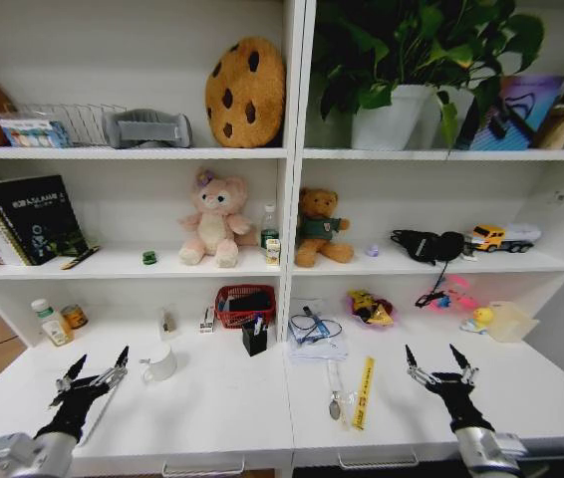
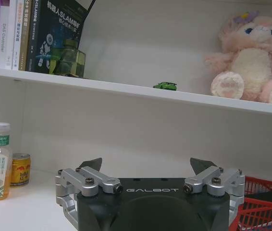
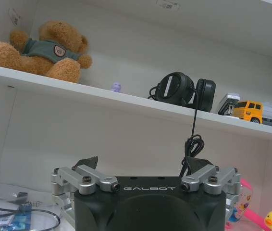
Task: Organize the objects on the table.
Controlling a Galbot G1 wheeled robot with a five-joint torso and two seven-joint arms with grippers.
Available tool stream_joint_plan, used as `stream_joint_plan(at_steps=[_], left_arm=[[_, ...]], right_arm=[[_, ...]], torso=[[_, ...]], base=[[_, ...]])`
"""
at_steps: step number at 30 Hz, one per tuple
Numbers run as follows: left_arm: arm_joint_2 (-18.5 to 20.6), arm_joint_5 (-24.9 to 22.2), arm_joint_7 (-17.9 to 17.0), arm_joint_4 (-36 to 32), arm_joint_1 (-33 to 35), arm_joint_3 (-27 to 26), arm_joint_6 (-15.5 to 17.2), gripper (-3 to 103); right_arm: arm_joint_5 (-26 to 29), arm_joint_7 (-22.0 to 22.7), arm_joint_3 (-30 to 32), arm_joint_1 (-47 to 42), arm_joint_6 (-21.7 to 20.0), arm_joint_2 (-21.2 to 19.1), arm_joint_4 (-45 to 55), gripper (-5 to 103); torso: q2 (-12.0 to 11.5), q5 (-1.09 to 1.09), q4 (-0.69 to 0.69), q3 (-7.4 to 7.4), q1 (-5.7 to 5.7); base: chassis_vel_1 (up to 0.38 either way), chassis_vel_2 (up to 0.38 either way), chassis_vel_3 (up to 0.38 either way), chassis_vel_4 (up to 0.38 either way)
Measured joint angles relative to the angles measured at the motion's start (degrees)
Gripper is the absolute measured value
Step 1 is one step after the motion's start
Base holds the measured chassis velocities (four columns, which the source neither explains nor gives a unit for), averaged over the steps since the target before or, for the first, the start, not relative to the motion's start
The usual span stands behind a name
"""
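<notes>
The table (image 1: 212, 398) has a smooth, white, faintly glossy top. Both grippers, left (image 1: 96, 366) and right (image 1: 437, 358), have matt black bodies with brushed silver metal links. On the shelves sit fuzzy cloth toys: a pink plush rabbit (image 1: 212, 221) and a brown teddy bear (image 1: 318, 227). A basket (image 1: 245, 307) is red plastic lattice. The mug (image 1: 158, 363) looks like glossy white ceramic.

Each arm ends in a matte black wrist block printed GALBOT in pale letters, seen on the left gripper (image 2: 145, 169) and the right gripper (image 3: 143, 167) alike. Silver machined linkage bars, pinned with dark hex-socket screws, sit at 10 and 2 o'clock on the block and carry thin, black, pointed fingertips (image 1: 122, 356). Behind the wrists the forearms look like grey metal cuffs, though the head view cuts them off.
</notes>
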Motion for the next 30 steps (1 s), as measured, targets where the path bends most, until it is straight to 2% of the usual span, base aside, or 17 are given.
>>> stream_joint_plan(at_steps=[30], left_arm=[[0.0,0.0,0.0,0.0,0.0,0.0,0.0,100]], right_arm=[[0.2,0.0,-0.2,0.3,-0.1,-0.1,-0.3,100]], torso=[[0.0,0.0,0.0,0.0,0.01]], base=[[0.0,0.0,0.0,0.0]])
